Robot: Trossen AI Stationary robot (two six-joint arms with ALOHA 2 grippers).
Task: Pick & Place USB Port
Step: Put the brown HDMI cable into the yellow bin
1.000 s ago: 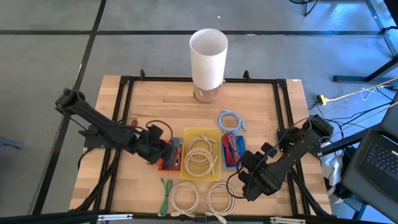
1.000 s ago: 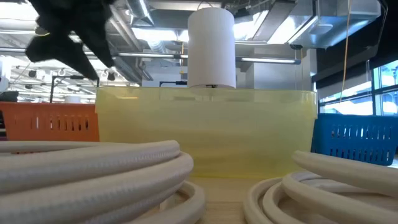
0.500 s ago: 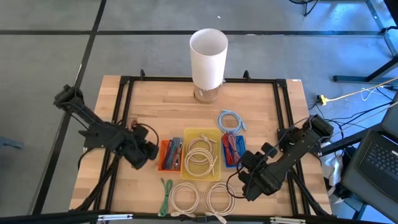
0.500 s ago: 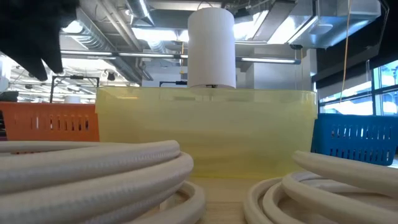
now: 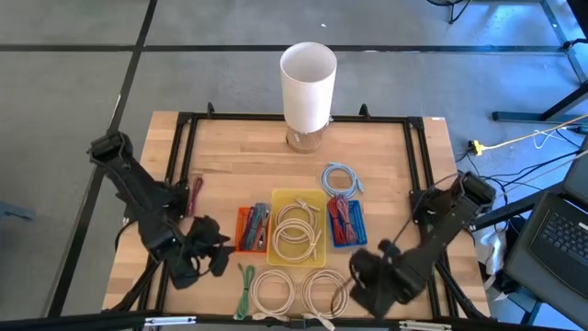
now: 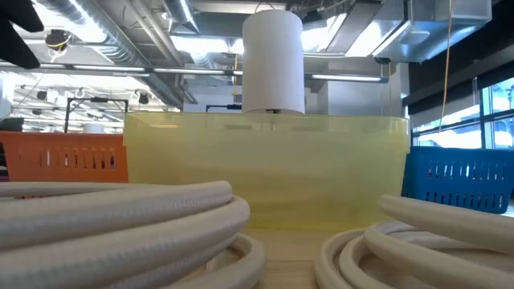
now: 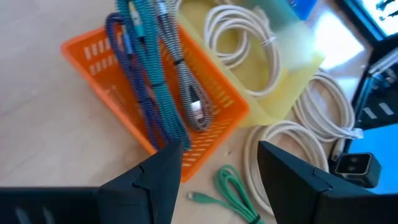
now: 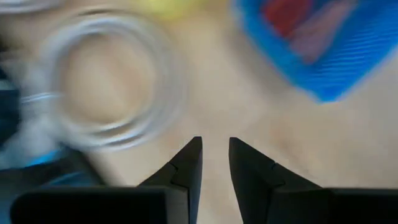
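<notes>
Near table edge: two white cable coils (image 5: pixel 303 296) lie side by side at the front, and a green cable (image 5: pixel 243 288) sits just left of them. The left gripper (image 5: pixel 218 259) hangs over bare wood at the front left, just beside the orange basket (image 5: pixel 250 229); its fingers (image 7: pixel 292 171) are spread apart and grasp nothing. The right gripper (image 5: pixel 360 285) is low at the front right, next to the right coil; its fingers (image 8: pixel 189 163) are nearly together with a narrow gap and nothing between them.

Middle row: orange basket, yellow tray (image 5: pixel 315 198) and blue basket (image 5: pixel 358 221) stand touching side by side, with little room between them. The USB cables (image 7: pixel 152 74) lie in the orange basket, braided blue, teal and grey-white, one silver plug showing. The yellow tray holds a white coil (image 5: pixel 296 230). The blue basket holds red and pink cables.

A dark red cable (image 5: pixel 195 194) lies left of the orange basket, near the black frame rail (image 5: pixel 180 156). Open wood lies on the left and right behind the row.

Farther back: a light blue coil (image 5: pixel 342 177), then a tall white cylinder (image 5: pixel 308 83) at the rear edge.

The wooden table (image 5: pixel 234 147) has a black frame. Grey floor lies around it, and a laptop (image 5: pixel 556 239) sits on the right.
</notes>
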